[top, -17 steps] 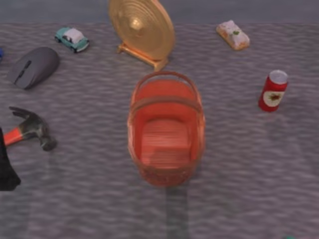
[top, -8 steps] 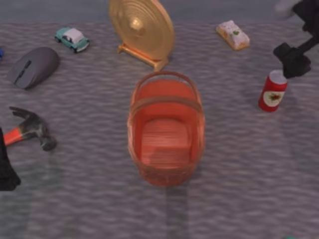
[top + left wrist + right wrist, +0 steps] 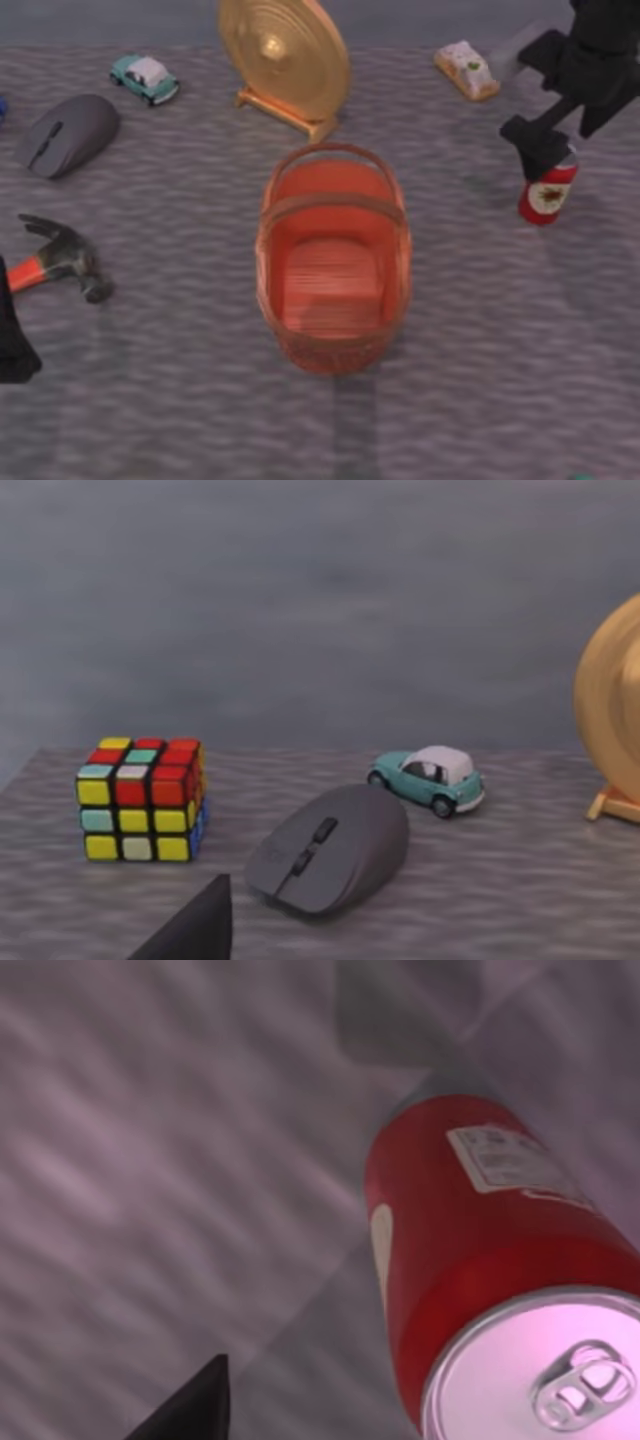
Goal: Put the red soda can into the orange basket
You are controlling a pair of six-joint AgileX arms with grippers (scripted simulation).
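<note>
Can (image 3: 547, 196) standing upright on the table (image 3: 480, 340) at the right, well apart from the basket (image 3: 333, 262), which sits at centre with its hoop handle arched across it. Right gripper (image 3: 542, 150) hangs over the can's top, covering it from above; whether its fingers are spread or pressed together cannot be told. In the right wrist view the can (image 3: 480, 1260) fills the picture close up, silver lid and pull tab showing, with one dark fingertip (image 3: 195, 1405) at the edge, apart from the can. Left arm (image 3: 12, 335) is parked at the left edge, near the hammer (image 3: 55, 260); its fingers likewise cannot be judged. Far side of the table: golden plate (image 3: 285, 60) upright behind the basket, toy car (image 3: 146, 78) and mouse (image 3: 70, 133) at left, bread (image 3: 467, 70) at right. Left wrist view adds a cube (image 3: 142, 800) just beside the mouse (image 3: 330, 850).
</note>
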